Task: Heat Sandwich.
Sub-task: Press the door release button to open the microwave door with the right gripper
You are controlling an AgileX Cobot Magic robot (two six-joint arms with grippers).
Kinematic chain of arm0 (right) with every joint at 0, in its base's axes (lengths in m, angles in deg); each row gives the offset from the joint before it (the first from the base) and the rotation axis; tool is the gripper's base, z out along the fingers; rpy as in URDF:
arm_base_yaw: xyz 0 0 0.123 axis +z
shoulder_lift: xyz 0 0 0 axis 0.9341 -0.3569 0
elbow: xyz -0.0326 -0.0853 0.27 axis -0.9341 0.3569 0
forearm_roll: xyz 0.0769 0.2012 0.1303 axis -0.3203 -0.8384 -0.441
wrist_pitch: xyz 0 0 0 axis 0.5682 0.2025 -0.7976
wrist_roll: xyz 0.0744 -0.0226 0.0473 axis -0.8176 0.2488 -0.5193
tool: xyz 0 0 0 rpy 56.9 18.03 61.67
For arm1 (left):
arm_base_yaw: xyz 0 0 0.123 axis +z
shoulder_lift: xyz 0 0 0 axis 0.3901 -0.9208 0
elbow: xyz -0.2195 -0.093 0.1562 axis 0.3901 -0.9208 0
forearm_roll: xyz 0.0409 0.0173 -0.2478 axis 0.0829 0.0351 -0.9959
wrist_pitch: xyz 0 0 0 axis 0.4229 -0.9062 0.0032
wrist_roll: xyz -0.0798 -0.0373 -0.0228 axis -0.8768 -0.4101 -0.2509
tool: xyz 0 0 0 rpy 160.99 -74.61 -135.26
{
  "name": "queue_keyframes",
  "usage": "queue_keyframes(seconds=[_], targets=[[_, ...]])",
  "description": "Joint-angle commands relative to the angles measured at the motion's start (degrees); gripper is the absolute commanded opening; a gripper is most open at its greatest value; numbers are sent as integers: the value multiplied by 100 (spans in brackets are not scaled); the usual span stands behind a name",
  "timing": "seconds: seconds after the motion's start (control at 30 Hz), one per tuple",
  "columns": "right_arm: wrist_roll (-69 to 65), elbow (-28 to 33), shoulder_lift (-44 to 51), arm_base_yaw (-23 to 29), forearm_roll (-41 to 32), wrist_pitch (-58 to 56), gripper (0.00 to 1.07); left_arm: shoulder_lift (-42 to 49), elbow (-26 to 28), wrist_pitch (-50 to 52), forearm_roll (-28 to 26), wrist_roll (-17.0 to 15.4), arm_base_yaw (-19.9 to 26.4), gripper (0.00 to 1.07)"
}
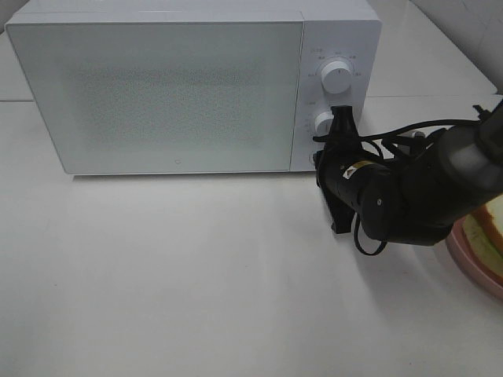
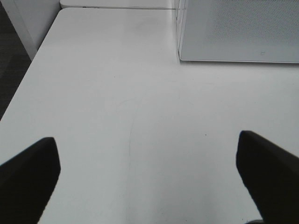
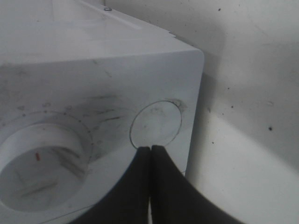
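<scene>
The sandwich (image 1: 489, 224) lies on a pink plate (image 1: 470, 261) at the right edge of the table, mostly cut off and partly hidden by my right arm. The white microwave (image 1: 181, 86) stands at the back with its door closed. My right gripper (image 1: 324, 155) is shut, and its joined tips (image 3: 150, 148) touch the lower rim of the round button (image 3: 155, 122) at the bottom of the control panel. My left gripper (image 2: 149, 177) is open over bare table, holding nothing, with the microwave's front corner (image 2: 180, 53) ahead of it.
Two white knobs, an upper one (image 1: 336, 77) and a lower one (image 1: 324, 122), sit above the button; the lower dial (image 3: 39, 165) also shows in the right wrist view. The white table (image 1: 173, 267) spreads out in front of the microwave. Its left edge (image 2: 21, 84) is near the left gripper.
</scene>
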Motion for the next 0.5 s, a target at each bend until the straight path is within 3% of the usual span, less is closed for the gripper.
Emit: queue_keyframes(seconds=[0.03,0.5], targets=[[-29,-155,-97,-29,52,-69,0,149,0,63,-23,-11,-34,98],[63,-458,-178,-361,-57,-258,0,149,0,63,-23,-11,-34,98]])
